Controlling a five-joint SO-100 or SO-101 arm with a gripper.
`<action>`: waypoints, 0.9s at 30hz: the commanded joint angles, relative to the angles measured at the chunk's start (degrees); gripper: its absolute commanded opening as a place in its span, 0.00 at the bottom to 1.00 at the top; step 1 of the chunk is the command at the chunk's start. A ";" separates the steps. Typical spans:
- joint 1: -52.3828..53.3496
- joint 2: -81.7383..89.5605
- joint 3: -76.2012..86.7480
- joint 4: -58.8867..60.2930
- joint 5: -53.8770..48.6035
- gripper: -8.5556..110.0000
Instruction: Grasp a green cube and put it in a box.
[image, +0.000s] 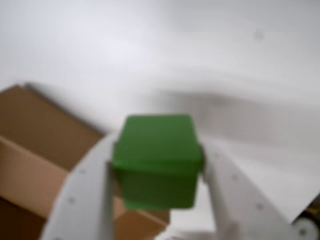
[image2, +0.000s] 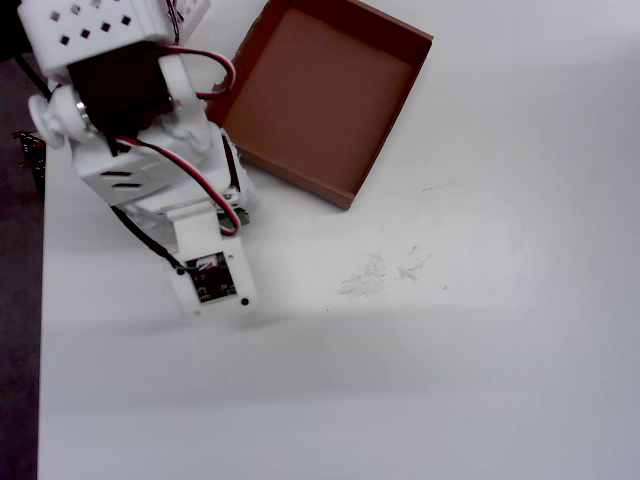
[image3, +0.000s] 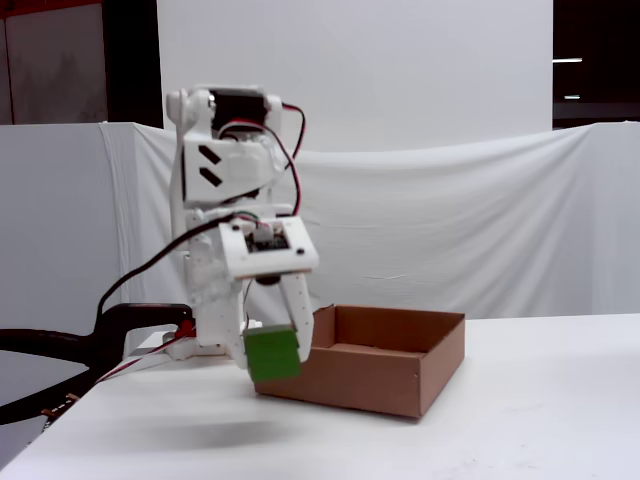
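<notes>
The green cube (image: 156, 159) is held clenched in the gripper (image3: 273, 352), lifted clear of the worktop (image2: 450, 380). The box (image3: 385, 365) lies at the cube's three o'clock in the fixed view. If carried too low, the cube could strike the near wall and be knocked loose.

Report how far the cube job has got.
Grasp done: the gripper is shut on the cube, lifted off the table in the fixed view. In hand: carrying it beside the box. Left: move over the empty box and release.
</notes>
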 joint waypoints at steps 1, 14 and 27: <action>-2.37 10.20 -0.18 5.36 -0.44 0.19; -20.83 11.34 5.80 7.82 7.65 0.18; -30.76 0.18 1.85 4.75 13.97 0.18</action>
